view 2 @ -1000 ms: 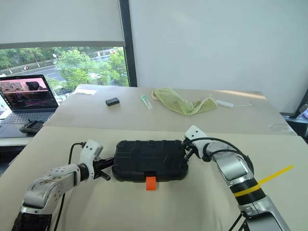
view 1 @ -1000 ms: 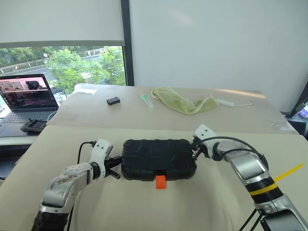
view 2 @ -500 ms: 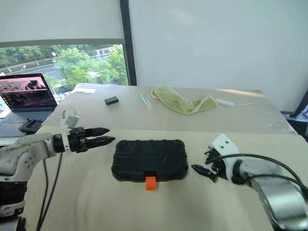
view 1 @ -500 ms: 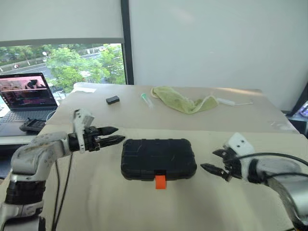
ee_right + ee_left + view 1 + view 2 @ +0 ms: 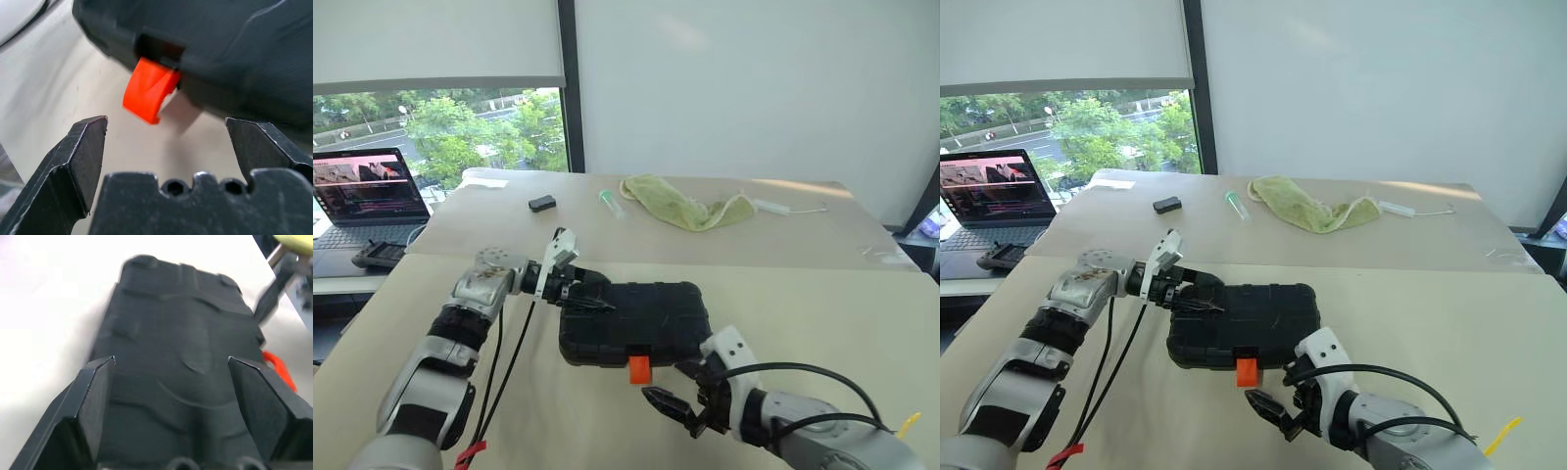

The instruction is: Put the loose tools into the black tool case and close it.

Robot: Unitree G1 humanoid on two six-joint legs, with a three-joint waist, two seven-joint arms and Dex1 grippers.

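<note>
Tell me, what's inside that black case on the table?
That cannot be seen: the black tool case lies shut, lid down. Only its ribbed shell and the orange latch at its front edge show.

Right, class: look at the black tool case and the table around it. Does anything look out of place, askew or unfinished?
The orange latch on the black tool case sticks out from the front edge, apparently not snapped flat, though the lid is down. The right gripper hovers open before it, the left gripper open over the lid. Nothing else stands out.

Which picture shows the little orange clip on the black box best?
The right wrist view: the orange latch looms close, sticking out unfastened from the black tool case. Both eye views show it small at the case's front edge; the left wrist view catches just a sliver.
</note>
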